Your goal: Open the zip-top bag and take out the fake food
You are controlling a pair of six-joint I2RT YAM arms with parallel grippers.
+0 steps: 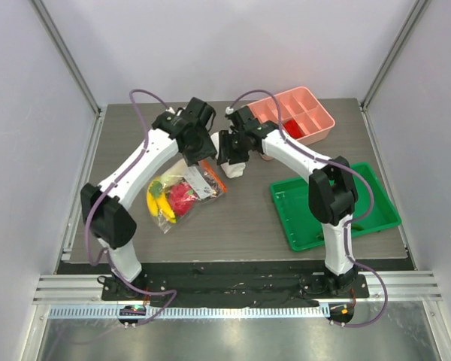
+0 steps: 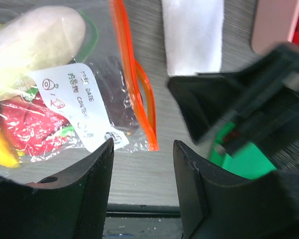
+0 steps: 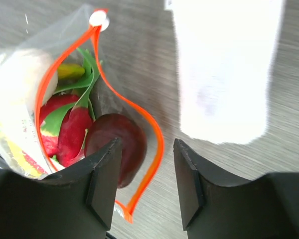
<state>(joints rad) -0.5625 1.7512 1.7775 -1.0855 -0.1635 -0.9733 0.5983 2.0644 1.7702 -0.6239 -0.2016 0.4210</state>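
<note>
1. The clear, crinkly plastic zip-top bag (image 1: 199, 184) is seen lying on the grey table (image 1: 240, 218), its orange-red zip strip (image 3: 153, 124) parted; opening is judged done.
2. The plastic toy produce (image 3: 114, 144) is contained inside the bag; removal is left.
3. The left gripper (image 2: 143, 149) and right gripper (image 3: 143, 147) are held released above the bag, with nothing grasped.

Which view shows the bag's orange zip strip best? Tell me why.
Right wrist: the zip strip gapes in a full loop over the fake food. Left wrist shows it edge-on, a narrow loop. Top view shows only a small orange sliver.
</note>
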